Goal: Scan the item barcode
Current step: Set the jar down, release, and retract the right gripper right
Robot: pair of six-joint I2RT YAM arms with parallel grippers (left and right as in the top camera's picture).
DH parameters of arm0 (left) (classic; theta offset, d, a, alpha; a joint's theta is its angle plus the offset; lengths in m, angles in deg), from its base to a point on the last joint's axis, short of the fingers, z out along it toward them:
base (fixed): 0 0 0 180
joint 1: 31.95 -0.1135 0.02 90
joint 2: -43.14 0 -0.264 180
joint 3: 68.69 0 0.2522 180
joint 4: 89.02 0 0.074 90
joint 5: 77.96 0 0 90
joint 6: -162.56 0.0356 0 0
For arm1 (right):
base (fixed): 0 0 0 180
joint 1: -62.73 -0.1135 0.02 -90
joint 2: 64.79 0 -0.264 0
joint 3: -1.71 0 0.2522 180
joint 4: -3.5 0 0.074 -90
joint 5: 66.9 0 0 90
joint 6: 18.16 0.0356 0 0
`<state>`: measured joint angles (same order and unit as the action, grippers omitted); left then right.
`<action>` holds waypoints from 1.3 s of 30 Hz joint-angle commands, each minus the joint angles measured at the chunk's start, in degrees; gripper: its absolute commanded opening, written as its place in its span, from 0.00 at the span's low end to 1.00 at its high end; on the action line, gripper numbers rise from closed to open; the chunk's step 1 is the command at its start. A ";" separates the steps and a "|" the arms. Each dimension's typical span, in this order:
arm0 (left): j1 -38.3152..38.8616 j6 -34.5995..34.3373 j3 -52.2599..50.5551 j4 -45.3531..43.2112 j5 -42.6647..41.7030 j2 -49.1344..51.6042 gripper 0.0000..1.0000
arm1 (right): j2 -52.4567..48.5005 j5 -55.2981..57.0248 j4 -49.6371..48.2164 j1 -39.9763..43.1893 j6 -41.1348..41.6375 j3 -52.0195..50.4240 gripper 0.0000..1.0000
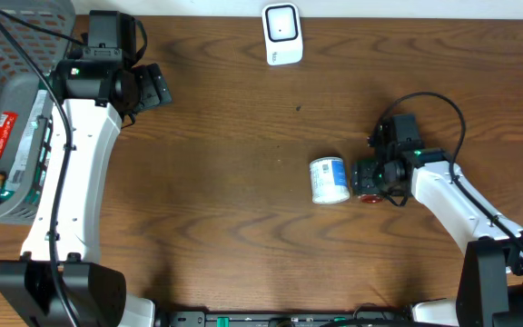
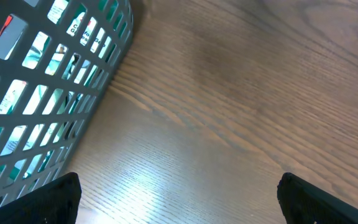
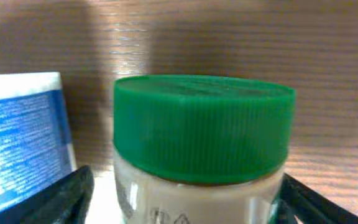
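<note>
Scanner (image 1: pixel 281 34) sits at the table's (image 1: pixel 243 227) far edge, well apart from the right gripper (image 1: pixel 360 177), which hangs toward the right edge just beside a blue-and-white can (image 1: pixel 330 180). I judge that a shallow grip could let the item slip on a carry that long. The left gripper (image 1: pixel 157 88) hovers near the far left corner by a grey basket (image 1: pixel 7 100) of packets.

Left wrist view: black fingers (image 2: pixel 36 199) are spread wide over bare wood and hold nothing, with the basket alongside.

Right wrist view: the green-lidded jar (image 3: pixel 201 130) lies on its side between spread fingers (image 3: pixel 64 199) that do not clamp it. The can crowds its left side and could be knocked, or snag a finger on closing.
</note>
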<state>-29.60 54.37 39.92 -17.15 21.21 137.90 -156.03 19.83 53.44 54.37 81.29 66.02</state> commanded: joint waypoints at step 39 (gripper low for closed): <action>-0.17 0.09 -0.35 0.13 0.35 -0.15 0.98 | 7.28 13.73 12.79 22.51 -3.96 19.06 0.99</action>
<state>-29.60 54.37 39.92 -17.18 21.23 137.90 -149.03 27.99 65.47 73.21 78.05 84.44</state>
